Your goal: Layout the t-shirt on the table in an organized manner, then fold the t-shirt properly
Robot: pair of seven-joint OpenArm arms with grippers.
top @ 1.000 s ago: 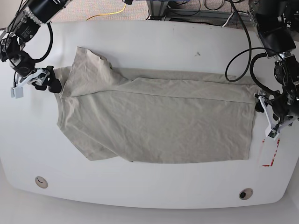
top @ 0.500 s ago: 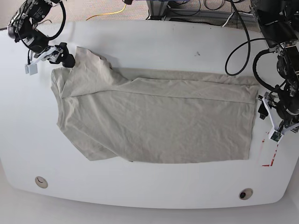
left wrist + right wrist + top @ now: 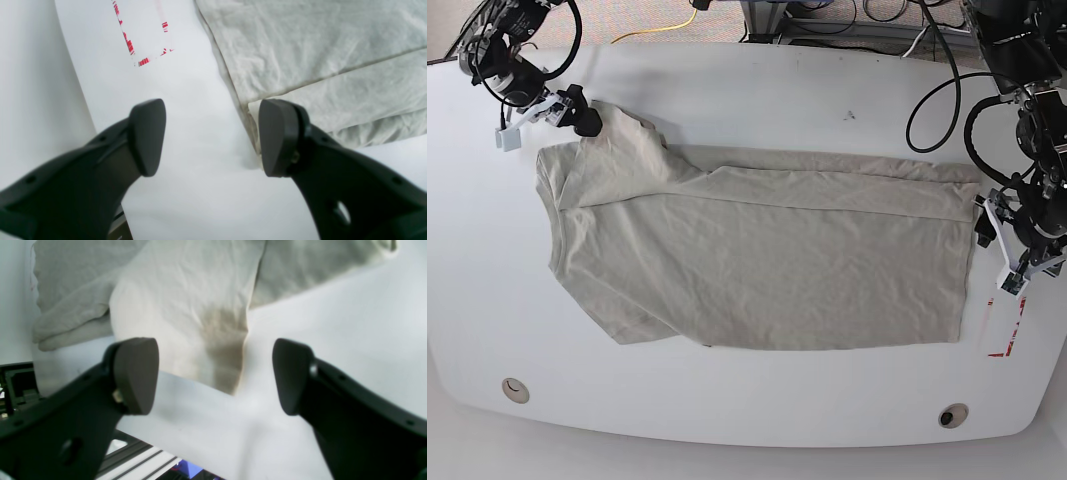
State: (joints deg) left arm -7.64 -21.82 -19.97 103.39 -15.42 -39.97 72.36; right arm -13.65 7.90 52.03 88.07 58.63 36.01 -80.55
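Note:
The khaki-grey t-shirt [image 3: 757,270] lies spread across the white table [image 3: 757,90], its far long edge folded over as a strip. At the shirt's far-left sleeve, my right gripper [image 3: 545,128] hovers open. In the right wrist view that sleeve [image 3: 186,306] reaches between the open fingers of the gripper [image 3: 213,373], and nothing is held. My left gripper [image 3: 995,250] is open beside the shirt's right hem. The left wrist view shows the folded hem corner [image 3: 317,50] next to one finger of the gripper [image 3: 211,136], with bare table between the fingers.
A red-outlined rectangle mark [image 3: 1005,340] [image 3: 133,46] sits near the table's right edge. Two round holes [image 3: 515,390] [image 3: 953,414] are near the front edge. A dark speck [image 3: 850,115] lies at the back, and cables and a yellow cord [image 3: 667,28] run behind the table.
My right gripper has moved from the shirt's left edge across to the far-left sleeve, still open. The left gripper has barely shifted beside the right hem.

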